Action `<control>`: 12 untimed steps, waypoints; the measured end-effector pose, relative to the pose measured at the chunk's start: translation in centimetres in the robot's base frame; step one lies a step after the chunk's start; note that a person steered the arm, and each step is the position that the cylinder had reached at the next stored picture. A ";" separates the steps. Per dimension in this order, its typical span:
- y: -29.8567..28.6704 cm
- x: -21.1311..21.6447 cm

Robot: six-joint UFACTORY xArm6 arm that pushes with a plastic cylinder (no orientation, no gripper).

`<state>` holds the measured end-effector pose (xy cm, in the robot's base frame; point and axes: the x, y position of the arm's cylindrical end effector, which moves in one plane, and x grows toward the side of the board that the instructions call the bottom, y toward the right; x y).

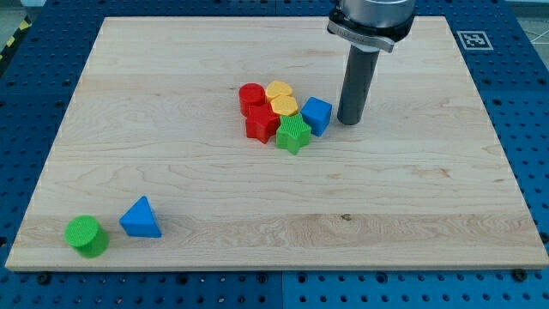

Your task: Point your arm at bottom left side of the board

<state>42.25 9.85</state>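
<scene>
Six blocks are sitting bunched mid-board; my tip is resting at three o'clock of the blue cube, just beside it. Having no hand, nothing is pinching. Green cylinder is sitting bottom-left on the board.

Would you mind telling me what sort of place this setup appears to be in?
Probably a robotics lab bench: a wooden board sits on a blue perforated table, a printed fiducial marker lies at its corner, and my tip stands beside small coloured blocks.
</scene>
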 end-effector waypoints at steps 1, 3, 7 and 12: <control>-0.3 0.0; -0.3 -0.1; 2.1 1.0; -17.7 7.6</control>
<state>49.84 -7.87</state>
